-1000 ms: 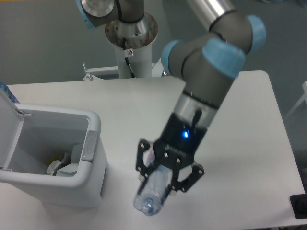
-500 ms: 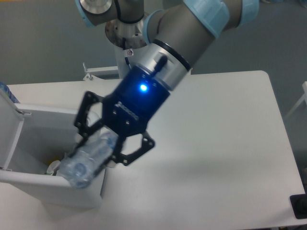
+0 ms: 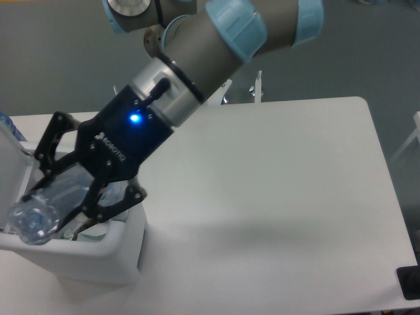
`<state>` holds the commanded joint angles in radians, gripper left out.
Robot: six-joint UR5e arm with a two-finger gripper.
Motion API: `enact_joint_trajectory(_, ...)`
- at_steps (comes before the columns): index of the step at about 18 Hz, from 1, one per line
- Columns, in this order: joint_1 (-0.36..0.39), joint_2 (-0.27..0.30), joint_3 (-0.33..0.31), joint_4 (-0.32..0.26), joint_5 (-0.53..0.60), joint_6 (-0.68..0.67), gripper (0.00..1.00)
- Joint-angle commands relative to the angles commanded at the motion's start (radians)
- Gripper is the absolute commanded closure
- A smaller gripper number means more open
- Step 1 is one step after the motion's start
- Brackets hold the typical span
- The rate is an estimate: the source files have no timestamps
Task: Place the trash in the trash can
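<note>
My black two-finger gripper (image 3: pixel 65 187) pinches the flattened clear plastic water bottle (image 3: pixel 47 207) directly above the open boxy white plastic trash can (image 3: pixel 125 252). Next I should release it.

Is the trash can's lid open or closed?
Open. The trash can has its white lid swung up at the left, and the gripper holds the water bottle over the uncovered opening.

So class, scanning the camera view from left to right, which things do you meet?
Plastic bottle → gripper holding it over the white bin → bare white table → dark object at the right edge.
</note>
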<state>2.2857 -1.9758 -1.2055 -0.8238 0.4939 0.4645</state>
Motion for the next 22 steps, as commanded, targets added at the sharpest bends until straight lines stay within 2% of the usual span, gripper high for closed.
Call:
enact_joint_trajectory(1,-0.006,0.005,-0.017,0.000,0.002,0.015,0.12)
enact_joint_trajectory(4,-0.008,0.038,-0.064,0.002,0.002,0.046,0.00)
enact_joint_trajectory(9,0.006,0.049,-0.078,0.002,0.005,0.052,0.00)
enact_joint_trajectory(13,0.084,0.060,-0.077,0.002,0.020,0.054,0.00)
enact_joint_trajectory(18,0.191,0.087,-0.129,-0.005,0.214,0.057,0.00)
enact_joint_trajectory(20,0.201,0.100,-0.153,-0.006,0.265,0.066,0.00)
enact_joint_trajectory(22,0.202,0.110,-0.202,-0.008,0.337,0.158,0.00)
